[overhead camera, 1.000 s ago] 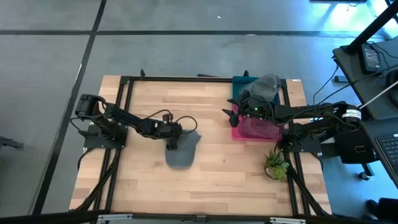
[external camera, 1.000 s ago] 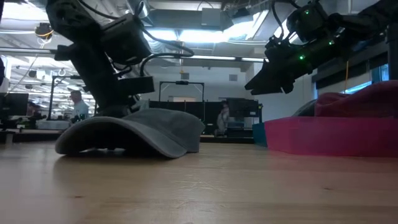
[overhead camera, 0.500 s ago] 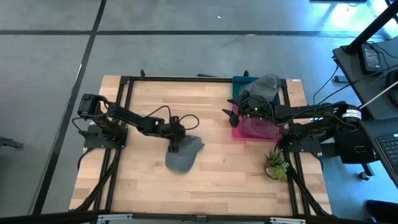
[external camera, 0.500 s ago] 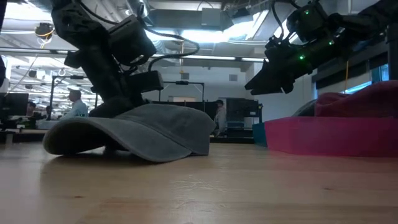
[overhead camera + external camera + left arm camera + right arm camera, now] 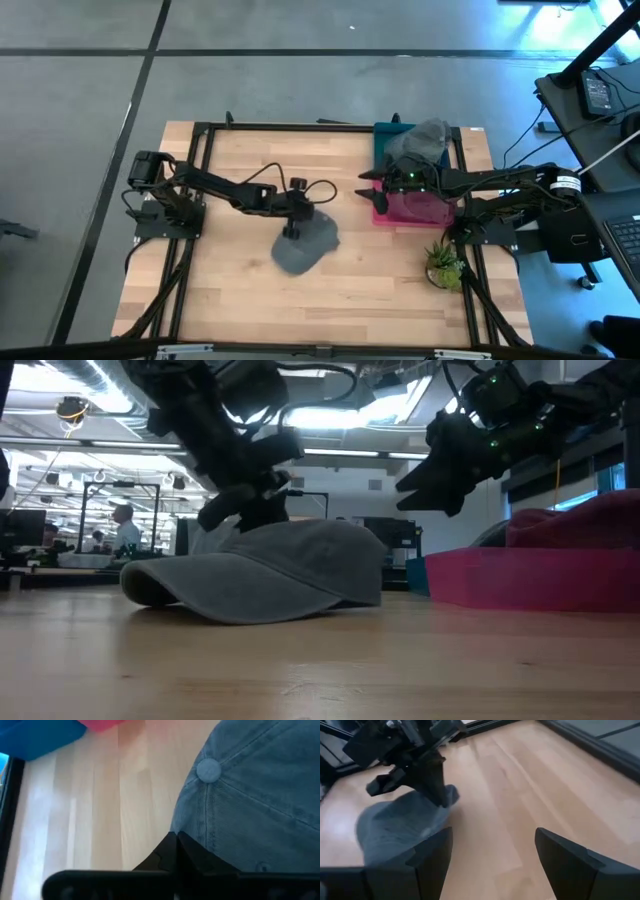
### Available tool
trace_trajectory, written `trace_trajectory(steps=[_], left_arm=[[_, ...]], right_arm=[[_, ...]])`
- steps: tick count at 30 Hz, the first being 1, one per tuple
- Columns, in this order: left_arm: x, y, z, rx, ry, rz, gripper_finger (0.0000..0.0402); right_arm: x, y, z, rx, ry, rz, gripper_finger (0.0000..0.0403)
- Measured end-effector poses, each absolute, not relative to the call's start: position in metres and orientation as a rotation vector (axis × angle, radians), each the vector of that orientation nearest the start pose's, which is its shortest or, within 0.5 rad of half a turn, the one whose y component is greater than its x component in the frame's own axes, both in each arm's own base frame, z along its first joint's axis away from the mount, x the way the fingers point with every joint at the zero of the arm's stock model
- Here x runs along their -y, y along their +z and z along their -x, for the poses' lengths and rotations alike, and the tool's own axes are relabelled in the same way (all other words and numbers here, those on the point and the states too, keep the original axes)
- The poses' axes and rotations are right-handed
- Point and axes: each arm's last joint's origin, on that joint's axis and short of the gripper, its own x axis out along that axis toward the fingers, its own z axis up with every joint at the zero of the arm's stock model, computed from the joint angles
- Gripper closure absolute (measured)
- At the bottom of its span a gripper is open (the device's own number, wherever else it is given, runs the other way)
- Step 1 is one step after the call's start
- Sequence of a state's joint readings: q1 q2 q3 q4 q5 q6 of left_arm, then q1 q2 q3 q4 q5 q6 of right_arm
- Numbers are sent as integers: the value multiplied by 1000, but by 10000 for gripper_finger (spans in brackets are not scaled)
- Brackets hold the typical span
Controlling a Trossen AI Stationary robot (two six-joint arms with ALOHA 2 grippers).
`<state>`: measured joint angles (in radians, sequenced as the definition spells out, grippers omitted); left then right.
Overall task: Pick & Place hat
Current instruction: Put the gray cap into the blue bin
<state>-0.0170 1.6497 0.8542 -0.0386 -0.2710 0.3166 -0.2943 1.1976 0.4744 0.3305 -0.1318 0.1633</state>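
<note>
A grey-blue cap [image 5: 306, 243] lies near the middle of the table. In the low view the cap [image 5: 270, 570] rests on its rim and brim. My left gripper [image 5: 293, 222] is shut on the cap's far side. The left wrist view shows the crown's top button [image 5: 208, 770] just beyond the fingers. My right gripper [image 5: 371, 195] hangs open above the table, right of the cap and beside the pink bin [image 5: 412, 207]. In the right wrist view its gap [image 5: 492, 865] faces bare wood, with the cap [image 5: 400, 825] off to the left. My left gripper pinches the cap's crown cloth [image 5: 200, 847] between its two shut fingers, a short way from the top button. The fingers [image 5: 245, 510] come down from above, slanting from the table's left. The cap stays on the table, and its crown rises to the fingers.
A pink bin [image 5: 530, 575] and a blue bin [image 5: 392, 135] stand at the table's far right; a second grey cap [image 5: 426, 140] lies on them. A small potted plant [image 5: 443, 266] sits at the right edge. Bare wood lies near and to the left.
My left gripper has moved toward the table's right, and has shut on the cap. The cap has slid with it along the table toward the pink bin and turned a little. My right gripper has kept its place and stayed open.
</note>
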Motion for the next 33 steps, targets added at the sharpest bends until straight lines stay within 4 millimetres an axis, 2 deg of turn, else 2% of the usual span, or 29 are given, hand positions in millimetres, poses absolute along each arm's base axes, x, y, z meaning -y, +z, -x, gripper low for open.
trace_trajectory(steps=[5, 11, 17, 22, 28, 33], left_arm=[[-4, 172, -325, -834, 154, -443, 399], [-6, 183, -331, -807, 262, -475, 399], [-8, 198, -339, -764, 344, -490, 400], [-7, 203, -342, -745, 326, -480, 400], [-7, 203, -342, -743, 335, -467, 400], [-7, 203, -342, -737, 342, -447, 400]], right_arm=[[63, 196, -228, -367, -122, -293, 122], [57, 200, -231, -322, -116, -444, 122], [49, 201, -239, -333, -139, -478, 122], [49, 203, -263, -386, -81, -458, 122], [54, 199, -293, -598, -78, -459, 122], [53, 205, -310, -620, -19, -470, 122]])
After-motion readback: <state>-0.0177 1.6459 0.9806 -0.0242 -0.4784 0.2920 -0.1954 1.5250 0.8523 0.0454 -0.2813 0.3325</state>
